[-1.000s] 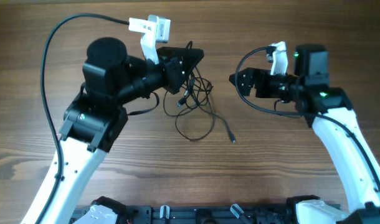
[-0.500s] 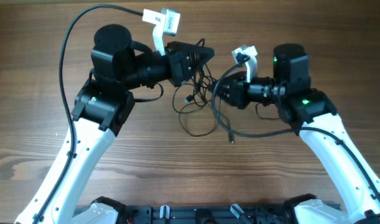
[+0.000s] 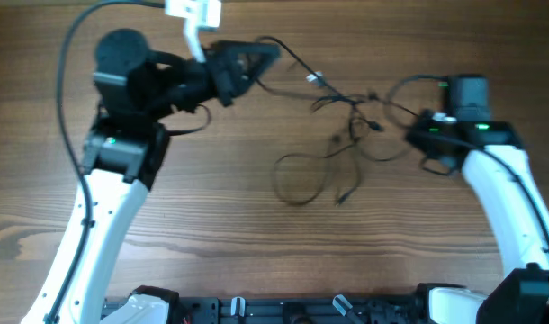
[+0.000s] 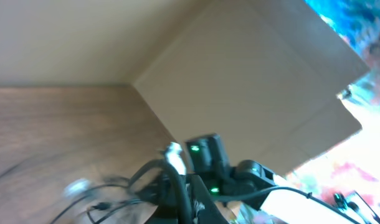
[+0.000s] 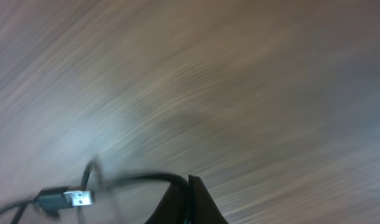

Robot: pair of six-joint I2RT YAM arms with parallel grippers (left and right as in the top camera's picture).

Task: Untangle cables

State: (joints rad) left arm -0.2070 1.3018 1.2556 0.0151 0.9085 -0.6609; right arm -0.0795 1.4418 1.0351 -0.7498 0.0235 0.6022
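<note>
Cables point(image 3: 346, 117): thin, black, several strands, tangled. One strand runs nearly straight from the closed left hand point(image 3: 267, 49) at upper left, down and rightward past a small pale connector point(image 3: 316, 79) to a knot point(image 3: 357, 101) right of centre. Further strands go on to the right. A loose loop point(image 3: 301, 175) lies on the table point(image 3: 211, 225) below the knot, with a free end plug point(image 3: 340, 200) just beside it. The right wrist view is blurred: a metal-tipped USB plug point(image 5: 75, 199) sits on a strand leading into the pinched right hand point(image 5: 189, 185).

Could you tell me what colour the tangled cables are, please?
The cables are black, clearest in the overhead view.
</note>
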